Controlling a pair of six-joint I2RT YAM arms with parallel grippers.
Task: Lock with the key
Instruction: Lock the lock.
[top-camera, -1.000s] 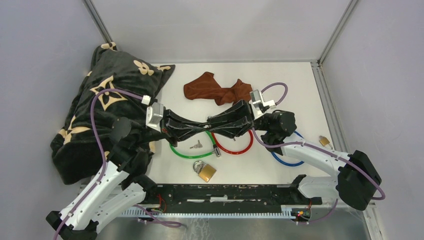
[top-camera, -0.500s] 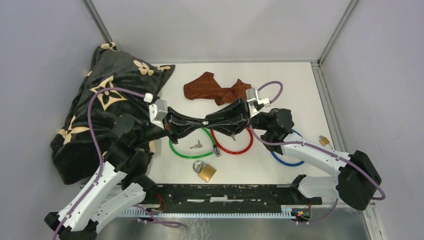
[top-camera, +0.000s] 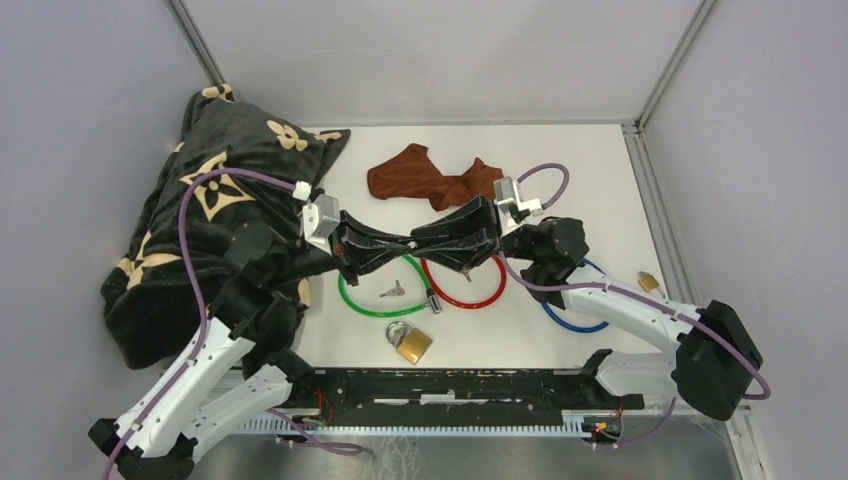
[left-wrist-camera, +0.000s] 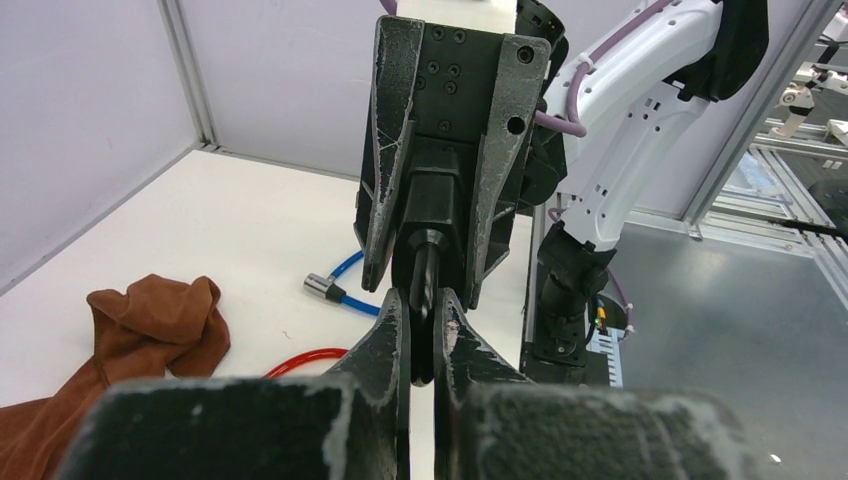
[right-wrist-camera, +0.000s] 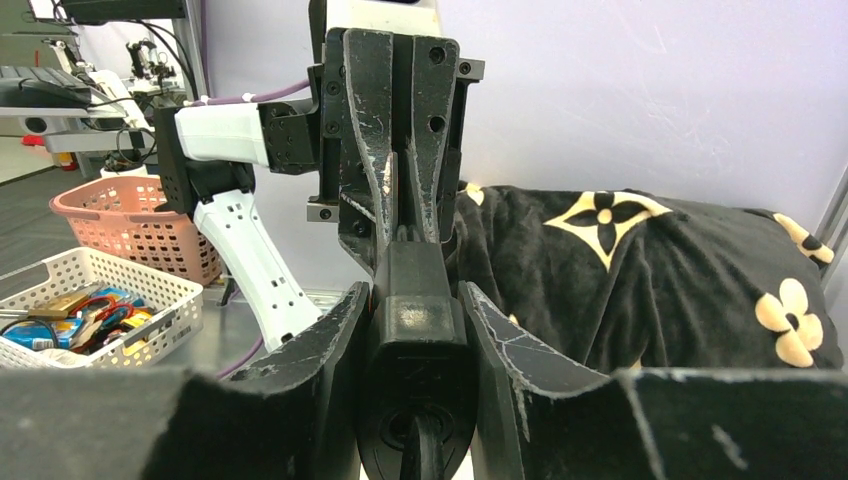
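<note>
Key meets lock mid-air over centre of white desk (top-camera: 600, 180); turn prob. not yet done.
R jaws half-wide, clamped on black block-shaped lock body (right-wrist-camera: 415, 315). L jaws pinched nearly closed on dark key (left-wrist-camera: 425, 275), whose tip seems to sit in the lock. Can't tell if it's turned. Left to do: twist, pull key out. Below lie green cable loop (top-camera: 365, 300), red cable loop (top-camera: 480, 295), loose silver keys (top-camera: 393, 291) and brass padlock (top-camera: 410, 342). Brown cloth (top-camera: 425, 180) behind, black flower-print blanket (top-camera: 220, 220) at L. Nothing blocks; arms hide the keyhole.
</note>
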